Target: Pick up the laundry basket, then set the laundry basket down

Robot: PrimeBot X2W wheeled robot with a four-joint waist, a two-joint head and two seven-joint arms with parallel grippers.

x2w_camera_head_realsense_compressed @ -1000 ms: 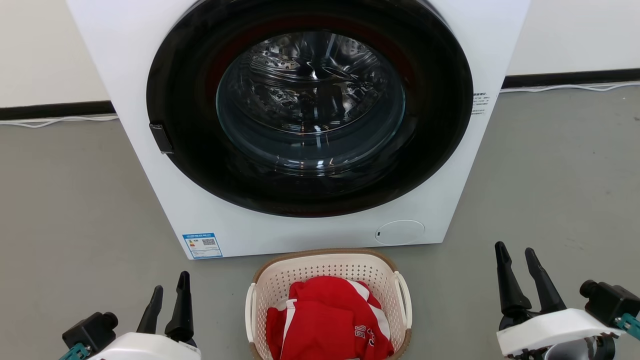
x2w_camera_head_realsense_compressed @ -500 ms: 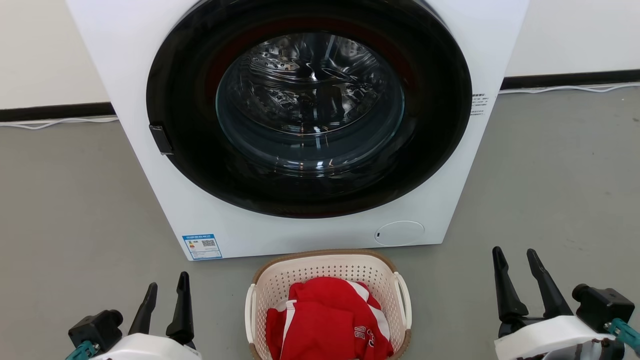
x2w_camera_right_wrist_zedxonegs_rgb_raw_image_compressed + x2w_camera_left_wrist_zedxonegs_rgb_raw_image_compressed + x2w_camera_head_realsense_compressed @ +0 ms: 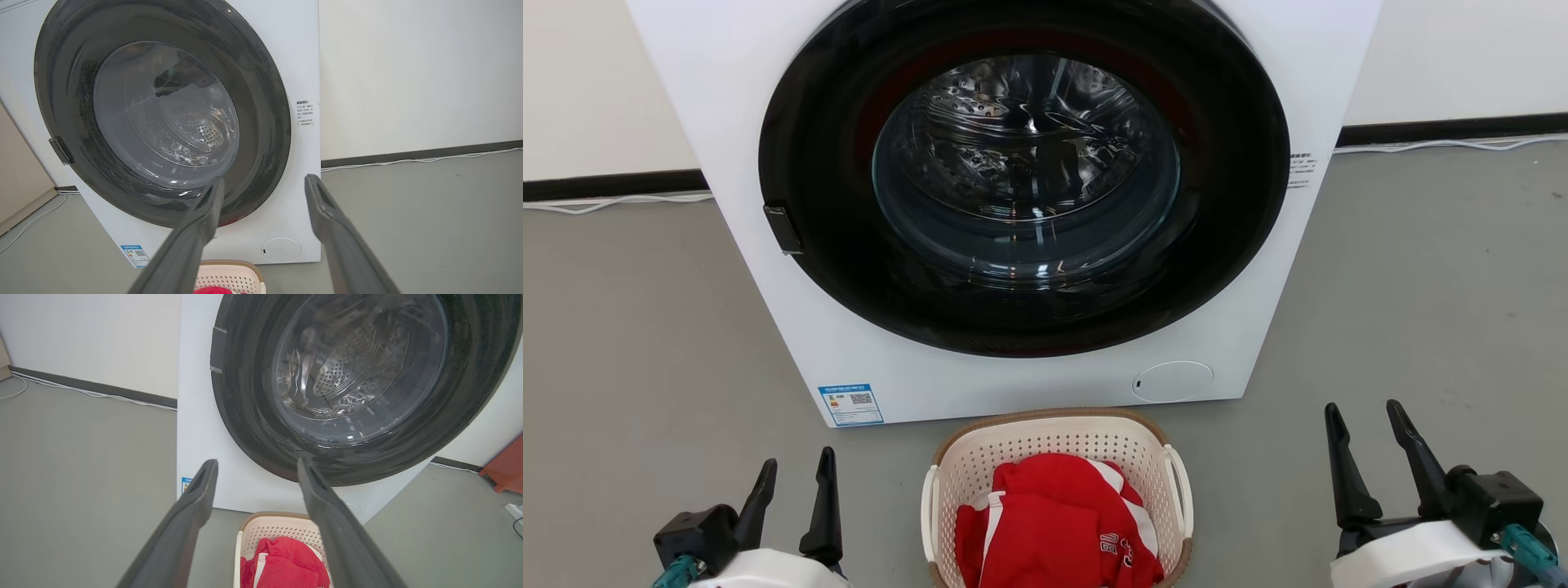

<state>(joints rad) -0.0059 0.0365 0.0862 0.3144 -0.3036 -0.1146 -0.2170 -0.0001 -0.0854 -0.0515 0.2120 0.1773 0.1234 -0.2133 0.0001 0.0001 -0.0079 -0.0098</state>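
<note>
Where the robot's left arm sits, low left in the head view: one left end effector, its two dark fingers pointing up and parted by a moderate gap, with nothing between them.
Floor: one grey floor, which carries the washer and the basket.
Cable: one white cable runs along the dark skirting; two stretches of it show, one on either side of the washer.
Washer: one white washer at centre, with its back toward the wall.
Door: one round dark door with one glass window, and the metal drum shows through it.
Stickers: two, one blue label at the front's lower left and one small text sticker at its right edge.
Round cap: one, at the front's lower right.
Laundry basket: one laundry basket on the floor just in front of the washer, below the door. It stands between the two end effectors and touches neither.
Handles: two white loop handles, one on each side of the basket.
Garment: one red garment with white stripes, lying inside the basket.
Right end effector: one right end effector, its two fingers spread as wide as the left pair and holding nothing, off to the basket's right.
</note>
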